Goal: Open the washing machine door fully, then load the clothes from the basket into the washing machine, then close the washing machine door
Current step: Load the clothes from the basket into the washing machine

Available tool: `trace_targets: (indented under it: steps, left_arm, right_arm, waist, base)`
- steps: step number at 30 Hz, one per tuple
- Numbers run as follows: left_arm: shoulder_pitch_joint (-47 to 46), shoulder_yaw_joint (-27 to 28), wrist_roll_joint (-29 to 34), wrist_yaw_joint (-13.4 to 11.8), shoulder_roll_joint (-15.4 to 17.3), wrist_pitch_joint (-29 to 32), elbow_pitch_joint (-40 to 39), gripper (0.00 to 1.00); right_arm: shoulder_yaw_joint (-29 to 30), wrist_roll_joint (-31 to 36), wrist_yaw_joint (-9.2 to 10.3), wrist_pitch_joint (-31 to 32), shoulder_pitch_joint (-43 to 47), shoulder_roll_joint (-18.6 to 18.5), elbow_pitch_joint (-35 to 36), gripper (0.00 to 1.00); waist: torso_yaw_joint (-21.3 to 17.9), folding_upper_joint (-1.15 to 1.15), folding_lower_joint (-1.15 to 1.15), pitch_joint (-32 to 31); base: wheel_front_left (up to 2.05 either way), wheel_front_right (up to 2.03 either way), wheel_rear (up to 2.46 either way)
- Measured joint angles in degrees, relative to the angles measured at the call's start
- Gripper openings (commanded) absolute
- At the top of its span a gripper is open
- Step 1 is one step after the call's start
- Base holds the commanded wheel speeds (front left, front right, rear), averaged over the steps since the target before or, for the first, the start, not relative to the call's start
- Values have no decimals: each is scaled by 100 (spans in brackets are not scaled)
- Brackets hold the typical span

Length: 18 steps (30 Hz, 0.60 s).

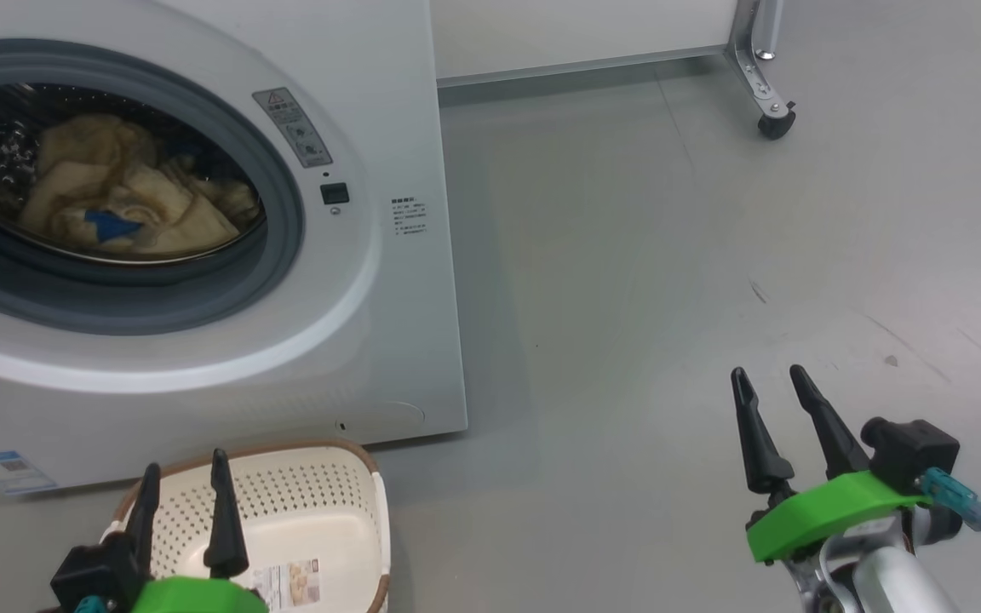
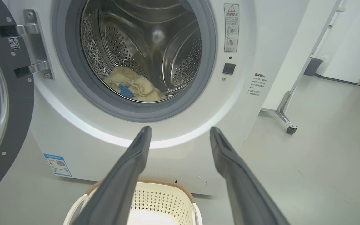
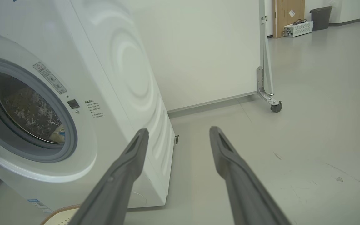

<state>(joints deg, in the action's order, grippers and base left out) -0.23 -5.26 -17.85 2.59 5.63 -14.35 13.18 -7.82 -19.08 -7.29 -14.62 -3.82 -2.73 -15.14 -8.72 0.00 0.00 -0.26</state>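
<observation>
Green-mounted, dark-fingered, the left gripper (image 1: 186, 460) hangs above the basket (image 1: 320, 498), jaws apart and empty; the right gripper (image 1: 768, 371) hovers over grey floor (image 1: 627, 298) well to the right, jaws apart too. The cream perforated basket sits just in front of the washing machine (image 1: 388, 281), its bottom label showing. Behind it the washing machine door (image 2: 20, 118) stands swung open on its left hinge, and the clothes (image 1: 133, 204) lie heaped low in the steel drum (image 2: 183, 59). Farther right stands a white panel's castor (image 1: 776, 125).
</observation>
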Motion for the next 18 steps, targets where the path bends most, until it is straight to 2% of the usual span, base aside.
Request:
trace_targets:
  steps: [18]
  left_arm:
    - [-55, 388, 416, 246, -218, 0, 190, 100]
  right_arm:
    - [3, 405, 0, 0, -1, 0, 1, 100]
  waist:
    - [61, 0, 0, -10]
  base:
    - [0, 0, 0]
